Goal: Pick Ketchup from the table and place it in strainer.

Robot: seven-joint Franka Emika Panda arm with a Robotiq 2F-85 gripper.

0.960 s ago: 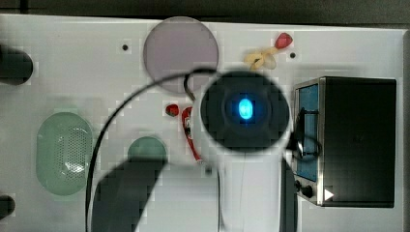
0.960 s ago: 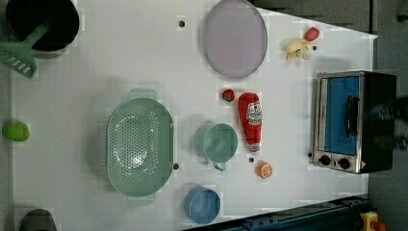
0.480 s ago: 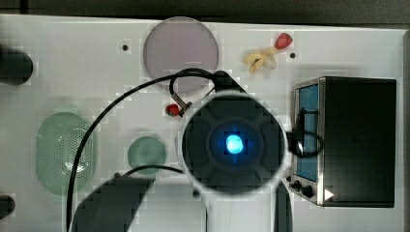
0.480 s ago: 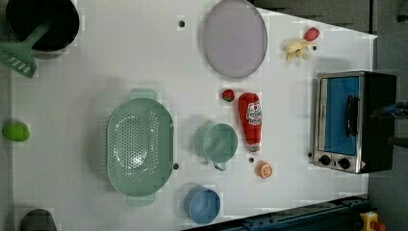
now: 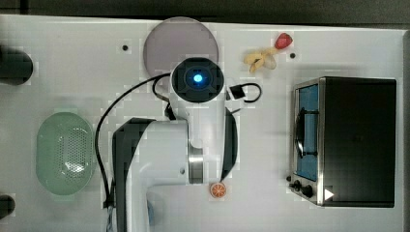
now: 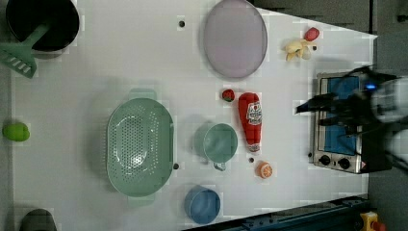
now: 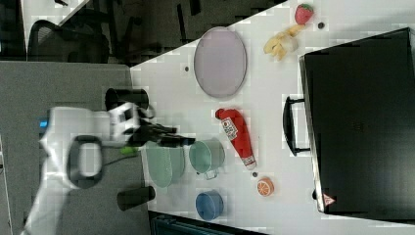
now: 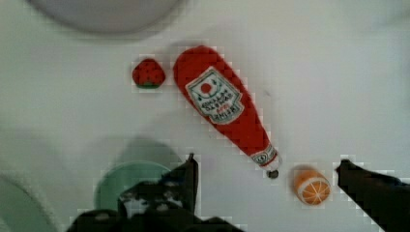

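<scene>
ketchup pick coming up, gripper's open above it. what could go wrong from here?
1. The ketchup lies flat with a strawberry close by its base; the open gripper may clip it.
2. The green cup sits between bottle and strainer; a low carry might hit it.

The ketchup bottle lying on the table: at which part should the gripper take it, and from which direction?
Probably from straight above, across the labelled middle of the ketchup bottle. It lies flat, so its long sides are free, and the open gripper can straddle it there. The strawberry sits near its wide end and the green cup beside it.
</scene>
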